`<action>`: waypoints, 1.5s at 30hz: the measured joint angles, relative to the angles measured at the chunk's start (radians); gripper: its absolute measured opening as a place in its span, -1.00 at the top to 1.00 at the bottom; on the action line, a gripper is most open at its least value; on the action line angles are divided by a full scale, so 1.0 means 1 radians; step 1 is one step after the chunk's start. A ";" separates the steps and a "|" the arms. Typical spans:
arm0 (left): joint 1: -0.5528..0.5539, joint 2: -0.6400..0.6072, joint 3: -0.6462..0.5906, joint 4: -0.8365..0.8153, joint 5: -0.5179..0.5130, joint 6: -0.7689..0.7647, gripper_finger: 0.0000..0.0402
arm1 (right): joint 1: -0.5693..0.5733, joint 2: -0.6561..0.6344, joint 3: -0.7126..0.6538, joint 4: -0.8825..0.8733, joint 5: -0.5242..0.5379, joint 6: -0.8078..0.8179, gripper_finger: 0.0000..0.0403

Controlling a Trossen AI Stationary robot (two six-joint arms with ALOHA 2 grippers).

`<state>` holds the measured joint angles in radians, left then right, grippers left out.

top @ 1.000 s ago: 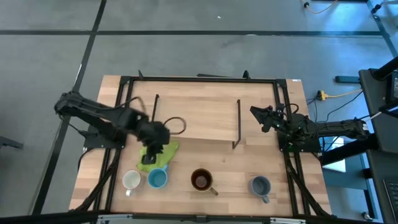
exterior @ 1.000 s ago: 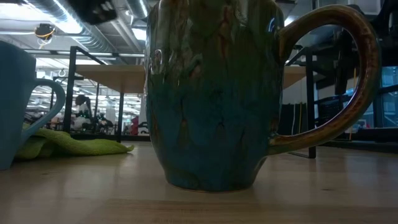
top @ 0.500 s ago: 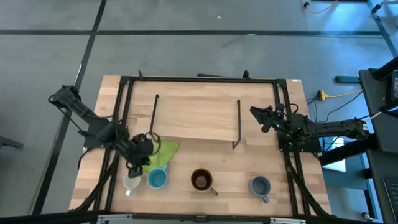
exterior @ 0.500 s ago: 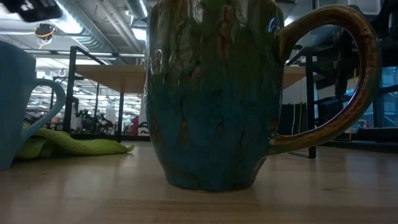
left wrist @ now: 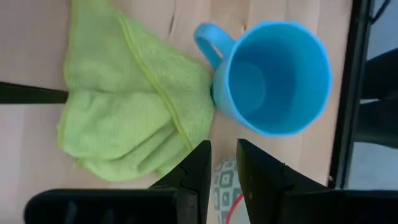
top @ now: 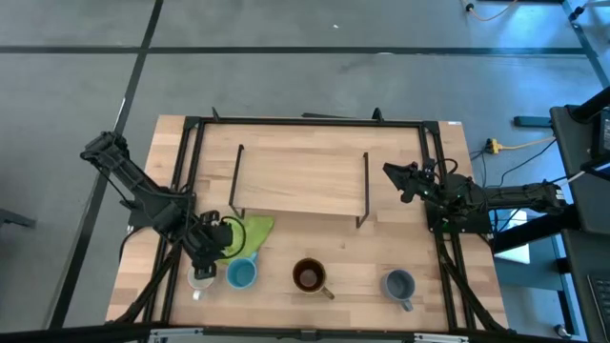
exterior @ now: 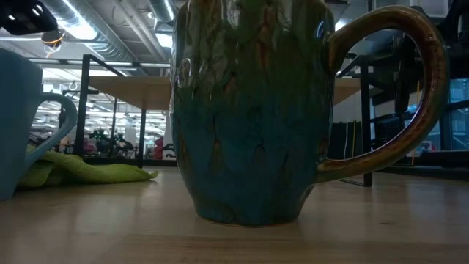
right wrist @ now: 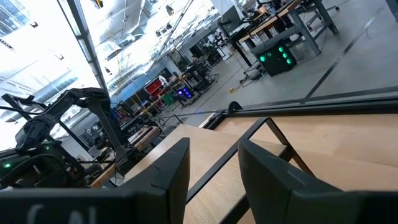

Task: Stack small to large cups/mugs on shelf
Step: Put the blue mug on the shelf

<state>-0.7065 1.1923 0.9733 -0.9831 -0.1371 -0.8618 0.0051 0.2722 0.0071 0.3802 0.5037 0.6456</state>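
The left gripper [top: 202,268], jaws slightly parted and grasping nothing, hovers over the white mug [top: 200,279], left of the light blue mug [top: 241,274]

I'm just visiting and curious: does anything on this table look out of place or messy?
Only the green cloth: it lies crumpled by the shelf's front left corner, touching the light blue mug, among things that are otherwise all mugs. The mugs stand upright in a row along the table's front edge. Nothing looks spilled or broken.

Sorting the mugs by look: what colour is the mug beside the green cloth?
Light blue, inside and out. The mug shows best in the left wrist view, touching the green cloth.
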 joint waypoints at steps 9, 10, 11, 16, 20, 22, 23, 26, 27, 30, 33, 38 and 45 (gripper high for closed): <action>0.049 0.002 0.000 0.064 0.042 -0.022 0.65 | 0.000 0.000 0.000 0.000 0.000 0.000 0.32; 0.052 0.007 0.000 0.063 0.049 -0.017 0.65 | 0.000 0.000 0.000 0.000 0.000 0.000 0.32; 0.054 0.013 0.000 0.061 0.050 -0.015 0.65 | 0.000 0.000 0.000 0.000 0.000 0.000 0.32; 0.054 0.046 0.000 0.059 0.050 -0.019 0.65 | 0.000 0.000 0.000 0.000 0.000 0.000 0.32; 0.054 0.077 0.000 0.068 0.061 -0.027 0.65 | 0.000 0.000 0.000 -0.002 0.000 0.000 0.32; 0.054 0.090 0.000 0.098 0.075 -0.027 0.65 | 0.000 0.000 0.000 -0.002 0.000 0.000 0.32; 0.054 0.097 0.000 0.114 0.076 -0.027 0.65 | 0.000 0.000 0.000 -0.002 0.000 0.000 0.32; 0.054 0.111 0.000 0.123 0.076 -0.037 0.65 | 0.000 0.000 0.000 -0.002 0.000 0.000 0.32; 0.054 0.115 0.000 0.123 0.076 -0.048 0.65 | 0.000 0.000 0.000 -0.002 0.000 0.000 0.32; 0.054 0.123 0.000 0.123 0.078 -0.069 0.65 | 0.000 0.000 0.000 -0.003 0.000 0.000 0.32; 0.054 0.125 0.000 0.123 0.074 -0.095 0.65 | 0.000 0.000 0.000 -0.003 0.000 0.000 0.32; 0.054 0.124 0.000 0.120 0.060 -0.129 0.65 | 0.000 0.000 0.000 -0.003 0.000 0.000 0.32; 0.054 0.124 0.000 0.118 -0.001 -0.177 0.65 | 0.000 0.000 0.000 -0.003 0.000 0.000 0.32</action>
<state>-0.6525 1.3167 0.9733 -0.8651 -0.1378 -1.0384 0.0051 0.2722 0.0071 0.3767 0.5037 0.6456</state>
